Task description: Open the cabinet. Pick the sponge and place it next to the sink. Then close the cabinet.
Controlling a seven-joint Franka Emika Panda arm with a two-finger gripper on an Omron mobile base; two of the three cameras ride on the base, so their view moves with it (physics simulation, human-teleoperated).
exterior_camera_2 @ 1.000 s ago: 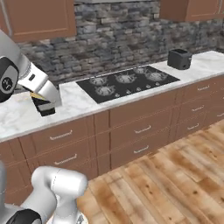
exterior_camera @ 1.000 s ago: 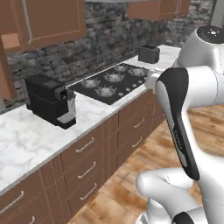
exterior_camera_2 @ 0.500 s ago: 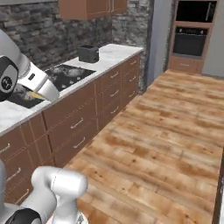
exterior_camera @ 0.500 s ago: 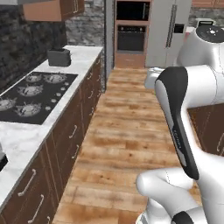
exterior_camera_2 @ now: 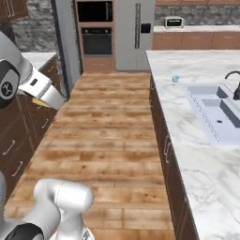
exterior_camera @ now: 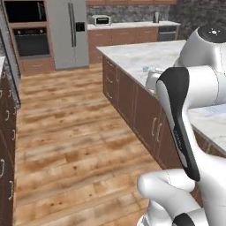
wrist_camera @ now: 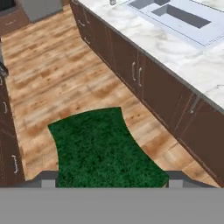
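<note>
In the hand view a dark green, rough-faced sponge (wrist_camera: pixel 103 151) lies between my fingers, and my gripper (wrist_camera: pixel 111 177) is shut on it. In the right base view its yellow edge (exterior_camera_2: pixel 39 101) shows at the gripper (exterior_camera_2: pixel 44 100), held high over the wooden floor at the left. The sink (exterior_camera_2: pixel 213 110) is sunk into the white marble island on the right, with a black tap (exterior_camera_2: pixel 232 77). It also lies at the top of the hand view, the sink (wrist_camera: pixel 175 15) well ahead of the gripper. A corner of a brown wall cabinet (exterior_camera_2: pixel 11 8) shows at the top left.
A small pale-blue object (exterior_camera_2: pixel 175 79) stands on the marble just beyond the sink. Dark brown island cabinets (wrist_camera: pixel 144 74) run along the right. Low drawer units (exterior_camera_2: pixel 21 140) line the left. An oven (exterior_camera_2: pixel 96 35), a fridge (exterior_camera_2: pixel 133 30) and a toaster (exterior_camera_2: pixel 174 21) stand at the back.
The base has turned, so the whole scene swung from the stove counter to the wooden floor and the sink island. The arm keeps its pose with the sponge in the gripper.
</note>
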